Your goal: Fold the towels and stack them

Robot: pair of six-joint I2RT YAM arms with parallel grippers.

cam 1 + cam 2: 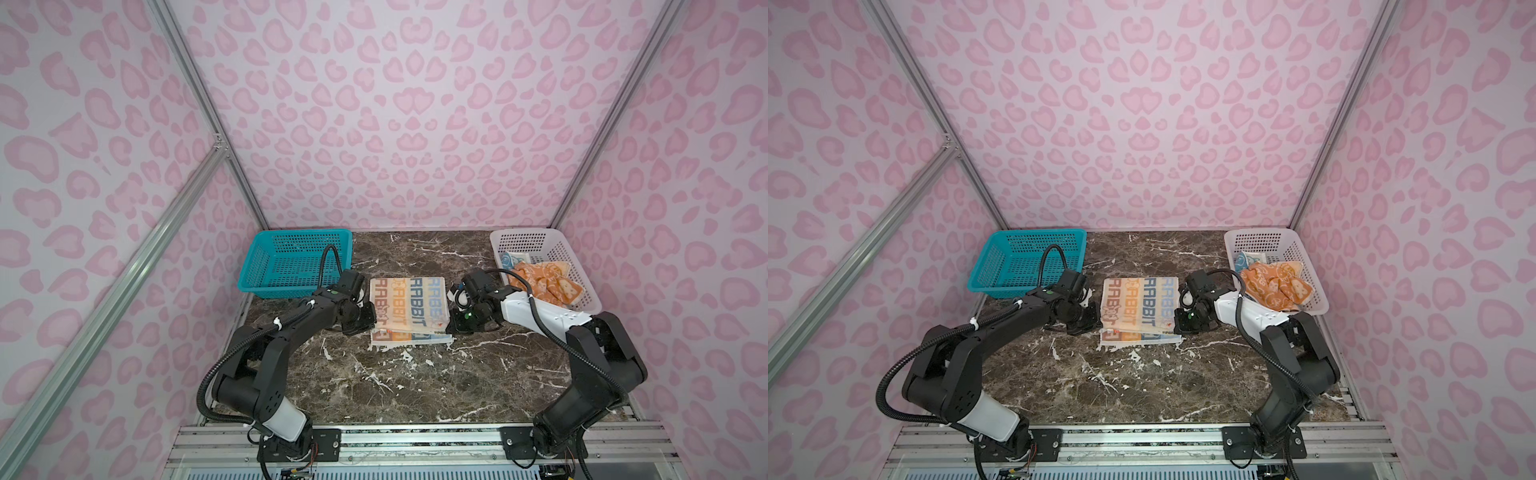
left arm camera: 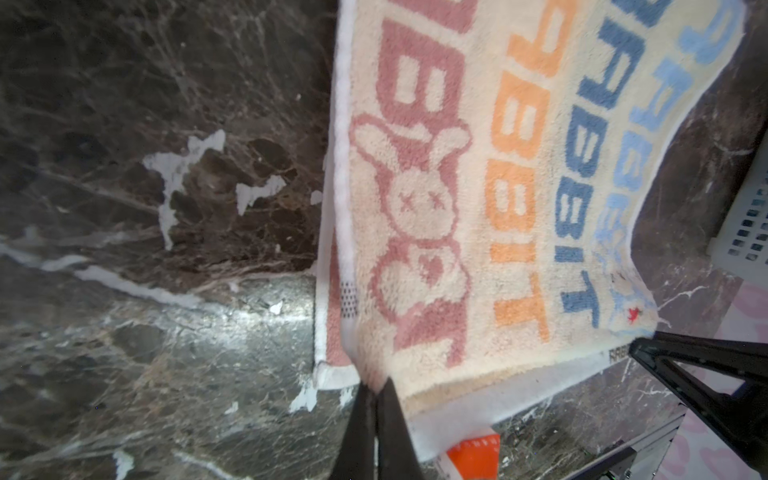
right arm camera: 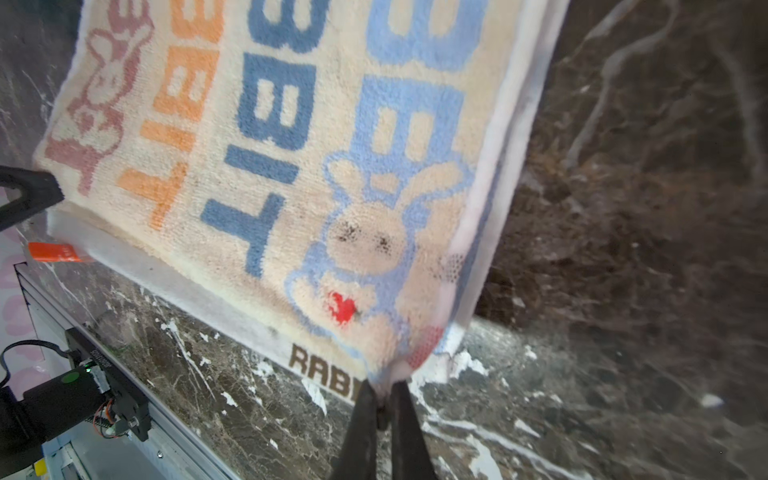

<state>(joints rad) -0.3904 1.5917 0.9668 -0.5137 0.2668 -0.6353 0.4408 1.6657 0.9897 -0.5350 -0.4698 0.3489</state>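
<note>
You had the dark marble table (image 1: 415,386) (image 1: 1142,386) filling the lower middle of both top views. The teal basket (image 1: 303,232) (image 1: 1038,232) sat at its upper left corner and the white basket (image 1: 523,243) (image 1: 1258,241) at its upper right.

The cream towel (image 1: 409,307) (image 1: 1140,309) (image 2: 478,208) (image 3: 291,145) lay at the centre of both top views, between your two arms and clear of either basket. It was doubled over. Its top layer showed rows of pink, orange and blue "RABBIT" lettering. A strip of the bottom layer stuck out along the towel's lower edge in the frame.

The orange towel (image 1: 548,284) (image 1: 1277,286) lay crumpled inside the white basket. The blue towel (image 1: 509,261) (image 1: 1246,262) lay in the same basket, just above and left of the orange one and partly under it.

Your left gripper (image 1: 371,323) (image 1: 1099,322) (image 2: 376,395) was at the lower left corner of the top layer. Its jaws were pinched together on that corner, which the left wrist view showed raised off the layer beneath. Your right gripper (image 1: 451,326) (image 1: 1177,326) (image 3: 380,399) was clamped the same way on the lower right corner, beside the small blue rabbit with the red heart.

A little orange tag (image 2: 473,457) (image 3: 54,252) poked out from the white border of the bottom layer.
</note>
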